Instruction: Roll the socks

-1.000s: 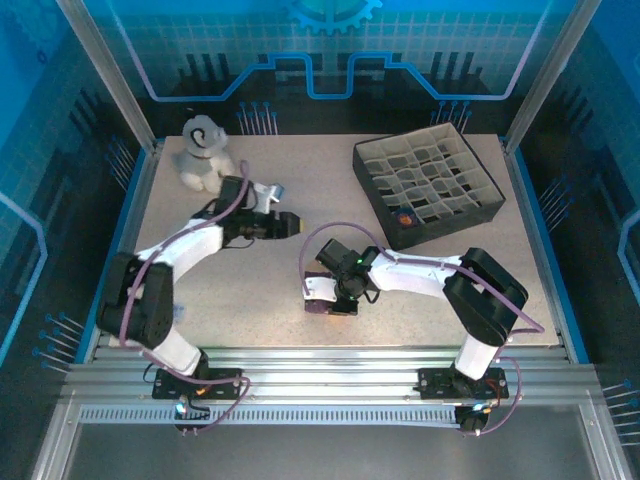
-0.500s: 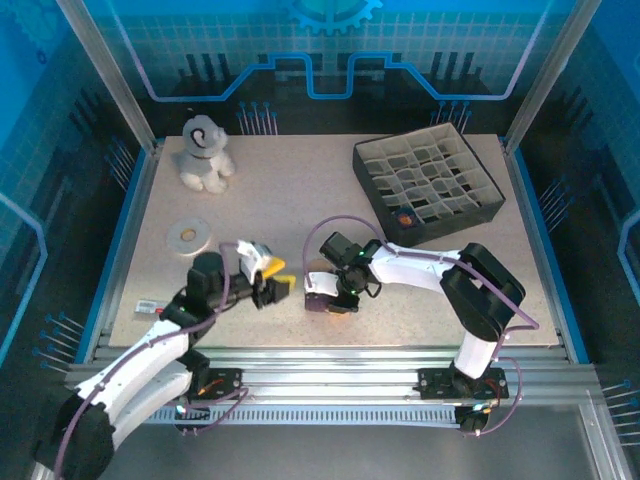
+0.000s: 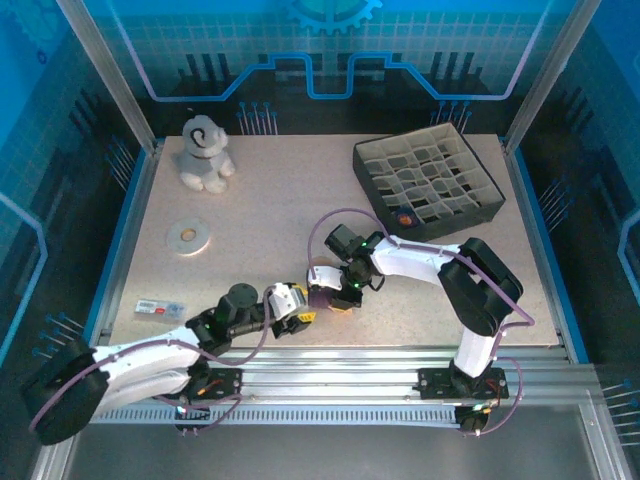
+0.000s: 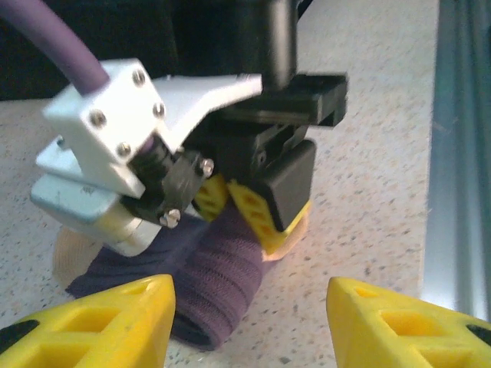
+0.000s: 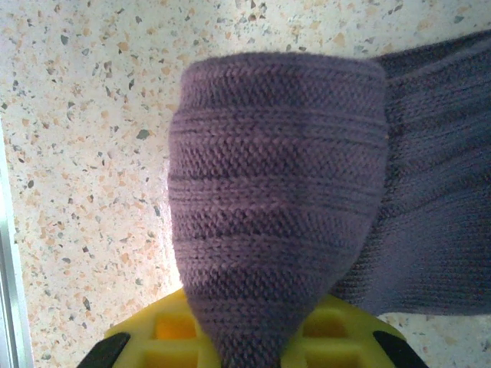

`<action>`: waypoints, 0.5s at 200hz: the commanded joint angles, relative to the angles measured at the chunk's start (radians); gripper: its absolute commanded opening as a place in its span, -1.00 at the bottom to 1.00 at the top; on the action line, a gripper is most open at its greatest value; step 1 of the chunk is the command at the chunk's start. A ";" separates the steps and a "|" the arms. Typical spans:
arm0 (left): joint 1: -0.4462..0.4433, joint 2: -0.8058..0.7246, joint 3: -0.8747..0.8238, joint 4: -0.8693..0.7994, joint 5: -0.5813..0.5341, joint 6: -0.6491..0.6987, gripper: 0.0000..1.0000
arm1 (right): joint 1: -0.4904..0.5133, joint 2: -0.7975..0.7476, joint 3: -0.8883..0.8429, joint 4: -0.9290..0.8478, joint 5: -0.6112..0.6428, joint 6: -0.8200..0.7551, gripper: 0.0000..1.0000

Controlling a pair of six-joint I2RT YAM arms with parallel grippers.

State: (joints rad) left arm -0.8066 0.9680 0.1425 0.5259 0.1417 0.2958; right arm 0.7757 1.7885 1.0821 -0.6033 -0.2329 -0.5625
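The socks [image 4: 219, 272] lie as a purple knit roll on the table near its front edge, with a tan patch under them. My right gripper [image 3: 340, 290] comes down on them from above and is shut on a fold of the purple knit [image 5: 276, 192]. That fold narrows into the gap between its yellow fingers [image 5: 173, 341]. My left gripper [image 4: 245, 326] is held above the table, just left of the socks [image 3: 324, 298]. It is open, the roll lies just ahead of its left fingertip [image 4: 92, 322], and nothing is between its fingers.
A grey plush toy [image 3: 205, 150] sits at the back left. A black divider box [image 3: 428, 185] stands at the back right. A white ring [image 3: 188, 236] and a small label [image 3: 158, 306] lie on the left. The metal front rail [image 4: 460, 153] runs close by.
My left arm has swung from the back left down to the front edge, and its gripper has come up to the socks from the left. The right gripper has stayed shut on them.
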 commanded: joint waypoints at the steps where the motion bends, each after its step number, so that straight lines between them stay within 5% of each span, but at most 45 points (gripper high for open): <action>1: -0.006 0.099 -0.006 0.185 -0.042 0.062 0.10 | -0.023 0.061 -0.034 -0.131 0.062 -0.020 -1.00; 100: -0.006 0.612 -0.009 0.744 -0.013 0.065 0.19 | -0.042 0.014 -0.059 -0.135 -0.015 -0.074 -1.00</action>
State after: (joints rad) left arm -0.8082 1.4689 0.1429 1.0111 0.1116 0.3504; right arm 0.7486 1.7802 1.0721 -0.6319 -0.2657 -0.6121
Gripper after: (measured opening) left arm 0.588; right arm 0.131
